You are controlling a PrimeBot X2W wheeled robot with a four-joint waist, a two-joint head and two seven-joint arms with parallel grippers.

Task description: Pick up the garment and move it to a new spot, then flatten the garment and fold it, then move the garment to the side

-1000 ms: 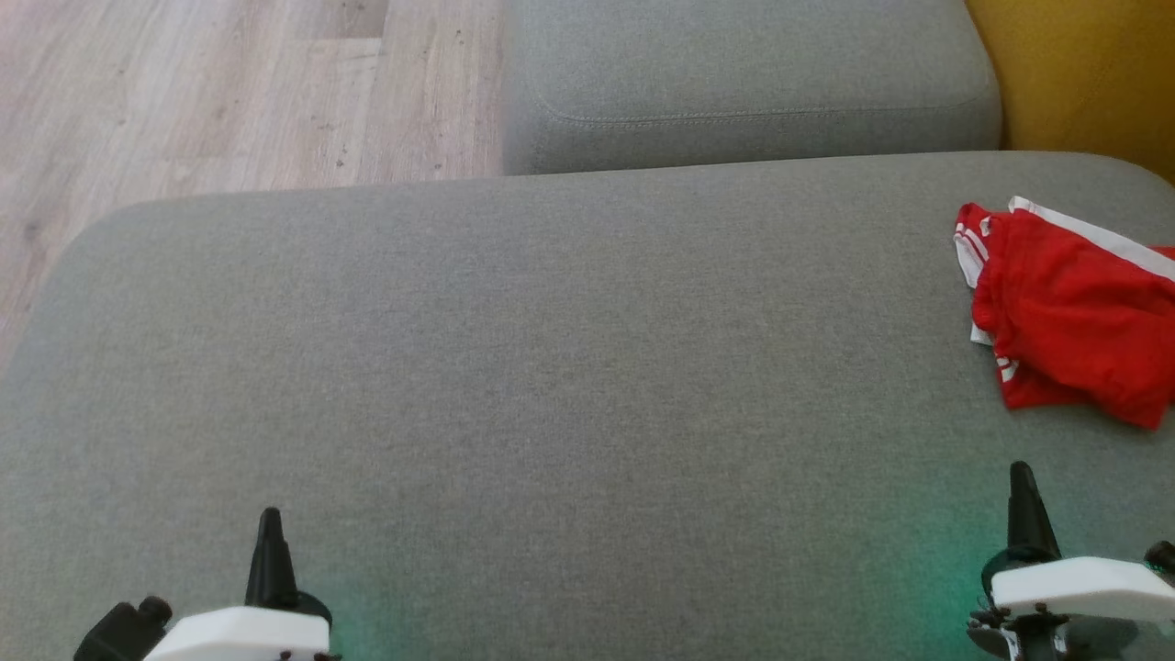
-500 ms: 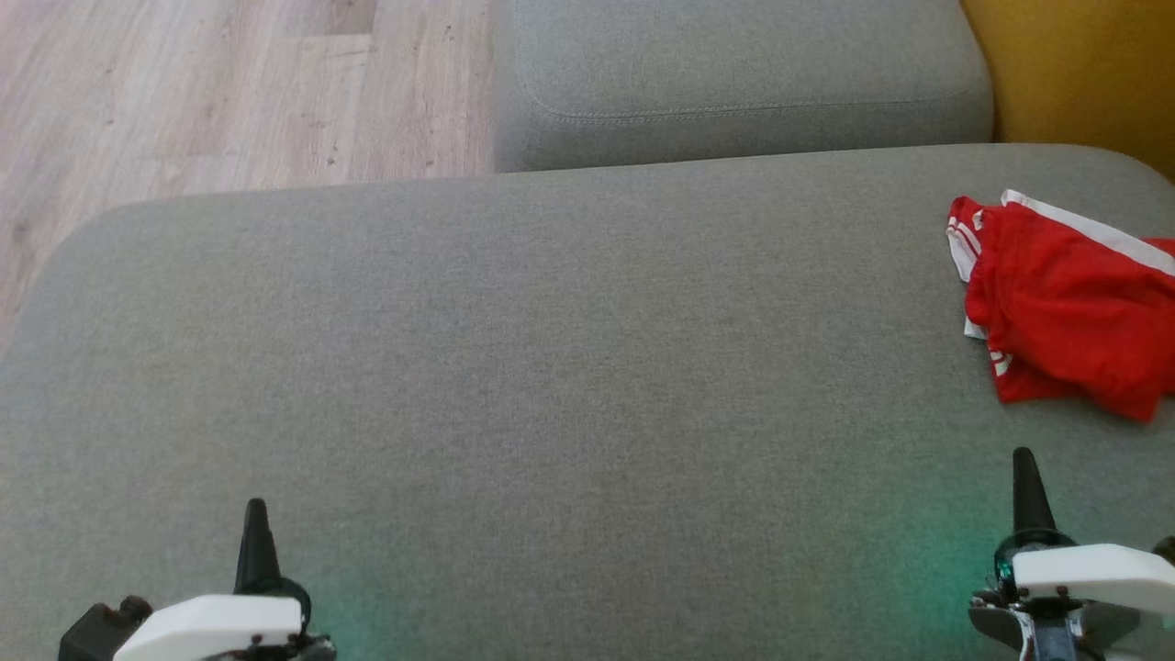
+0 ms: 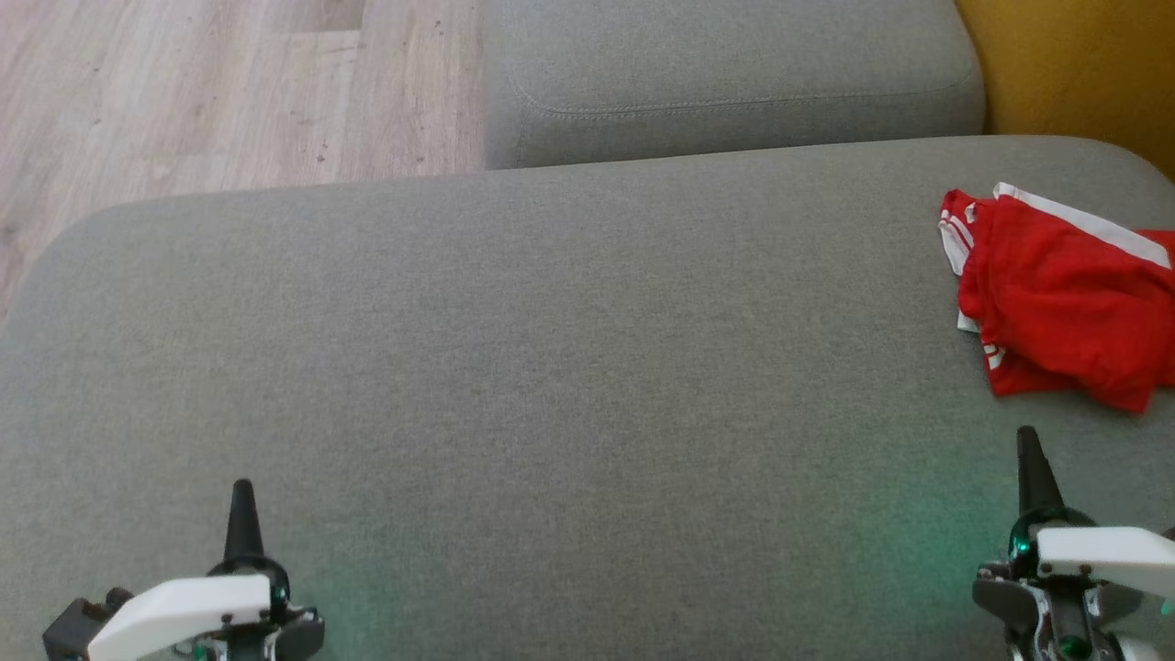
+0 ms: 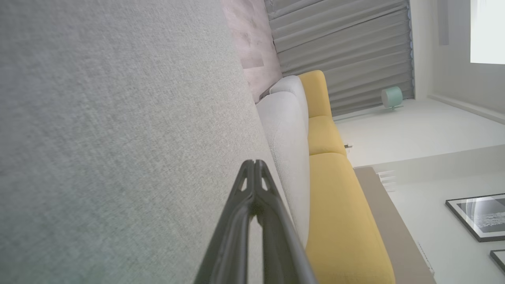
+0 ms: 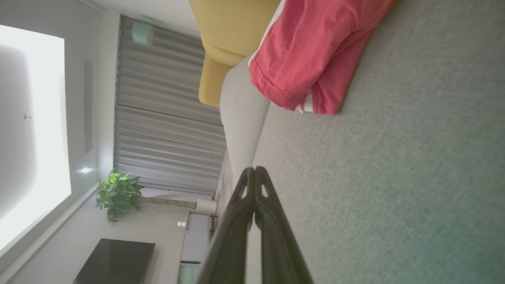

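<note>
We are hovering over the grey cushion.
The red garment is lying bunched beyond our right gripper; its fingertips and those of our left gripper are touching, holding nothing.

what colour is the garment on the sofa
Red with white stripes along its edges; the garment shows best in the head view, crumpled at the right.

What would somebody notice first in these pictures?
The crumpled red garment with white stripes jumps out first, lying on the right side of the big grey fabric cushion. Next come the robot's two hands at the bottom corners, the left hand and the right hand, both shut and empty.
</note>
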